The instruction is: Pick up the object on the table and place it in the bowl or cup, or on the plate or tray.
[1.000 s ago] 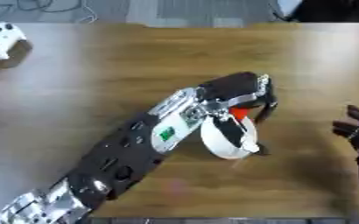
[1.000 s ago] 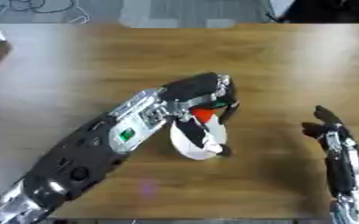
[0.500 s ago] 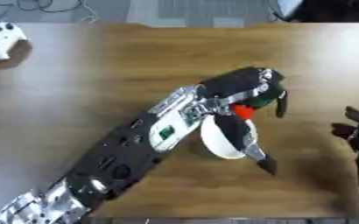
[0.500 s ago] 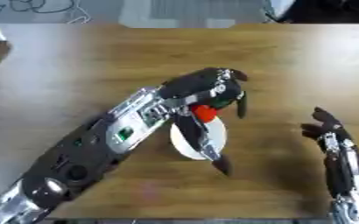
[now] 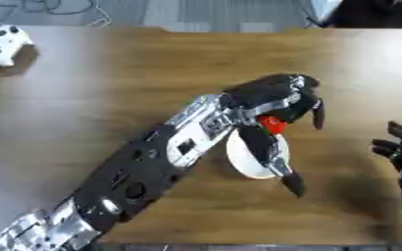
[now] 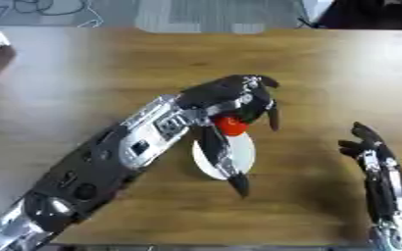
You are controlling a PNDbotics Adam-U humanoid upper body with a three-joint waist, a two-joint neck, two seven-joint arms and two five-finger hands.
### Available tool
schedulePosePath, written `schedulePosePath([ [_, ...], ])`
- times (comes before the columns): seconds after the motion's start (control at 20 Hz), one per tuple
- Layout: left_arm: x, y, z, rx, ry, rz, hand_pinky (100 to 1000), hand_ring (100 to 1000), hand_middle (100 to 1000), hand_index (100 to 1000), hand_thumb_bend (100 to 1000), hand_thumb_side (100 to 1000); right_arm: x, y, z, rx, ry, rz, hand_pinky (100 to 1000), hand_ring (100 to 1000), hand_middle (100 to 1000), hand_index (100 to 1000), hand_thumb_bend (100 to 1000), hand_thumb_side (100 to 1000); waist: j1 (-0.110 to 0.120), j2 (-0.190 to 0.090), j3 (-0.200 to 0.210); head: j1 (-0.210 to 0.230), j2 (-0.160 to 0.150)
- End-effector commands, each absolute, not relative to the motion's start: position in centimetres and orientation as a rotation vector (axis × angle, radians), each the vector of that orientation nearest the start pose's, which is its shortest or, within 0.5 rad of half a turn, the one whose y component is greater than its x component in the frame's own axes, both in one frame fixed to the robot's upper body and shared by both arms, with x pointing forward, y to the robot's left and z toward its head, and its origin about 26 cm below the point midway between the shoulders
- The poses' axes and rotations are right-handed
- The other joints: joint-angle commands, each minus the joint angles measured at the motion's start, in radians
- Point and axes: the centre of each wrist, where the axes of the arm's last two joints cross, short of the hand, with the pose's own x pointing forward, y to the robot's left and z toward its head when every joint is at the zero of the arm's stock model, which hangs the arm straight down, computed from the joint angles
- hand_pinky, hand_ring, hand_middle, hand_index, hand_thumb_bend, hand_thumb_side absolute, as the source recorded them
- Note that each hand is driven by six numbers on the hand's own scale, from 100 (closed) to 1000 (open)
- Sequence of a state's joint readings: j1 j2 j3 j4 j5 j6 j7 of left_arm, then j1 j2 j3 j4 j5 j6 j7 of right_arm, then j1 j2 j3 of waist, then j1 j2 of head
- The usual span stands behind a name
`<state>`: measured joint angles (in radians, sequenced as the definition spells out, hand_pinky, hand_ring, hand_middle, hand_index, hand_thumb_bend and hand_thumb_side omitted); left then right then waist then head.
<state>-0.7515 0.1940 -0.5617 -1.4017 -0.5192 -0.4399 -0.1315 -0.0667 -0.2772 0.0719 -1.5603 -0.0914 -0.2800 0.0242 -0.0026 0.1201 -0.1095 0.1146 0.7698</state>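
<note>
Hovering our left hand (image 5: 277, 100) over the white bowl (image 5: 243, 164), fingers spread and letting go, so the small red object (image 6: 232, 125) lands in it; right hand (image 6: 369, 147) idles open.

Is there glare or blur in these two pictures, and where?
Left eye view: pale glare washes the table on its left; the left hand over the white bowl looks soft. Right eye view: same glare; the right hand is slightly blurred.
</note>
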Motion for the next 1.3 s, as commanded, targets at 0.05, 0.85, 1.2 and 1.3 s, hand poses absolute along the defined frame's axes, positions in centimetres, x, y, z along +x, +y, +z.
schedulePosePath([
  [0.05,37.9,8.1,16.5,-0.063,2.839,1.909,983,477,406,632,1000,903,29.4,-29.6,2.1,-0.065,-1.897,0.280,763,736,916,819,100,757,-0.004,-0.020,0.001,0.003,0.000],
  [0.85,37.9,9.0,17.5,-0.105,2.839,1.901,1000,624,535,705,1000,937,29.3,-29.9,1.9,-0.077,-1.895,0.280,763,736,915,818,100,755,-0.007,-0.023,0.013,-0.003,0.000],
  [1.2,37.5,11.4,19.2,-0.227,2.874,1.814,870,892,773,841,871,950,29.4,-29.7,3.2,-0.064,-1.939,0.285,760,736,912,817,100,745,0.002,-0.025,0.033,-0.015,0.000],
  [1.3,37.3,12.1,19.4,-0.278,2.880,1.813,813,946,817,870,817,965,29.4,-29.6,3.8,-0.054,-1.958,0.289,758,737,910,817,100,740,0.005,-0.025,0.039,-0.018,0.000],
])
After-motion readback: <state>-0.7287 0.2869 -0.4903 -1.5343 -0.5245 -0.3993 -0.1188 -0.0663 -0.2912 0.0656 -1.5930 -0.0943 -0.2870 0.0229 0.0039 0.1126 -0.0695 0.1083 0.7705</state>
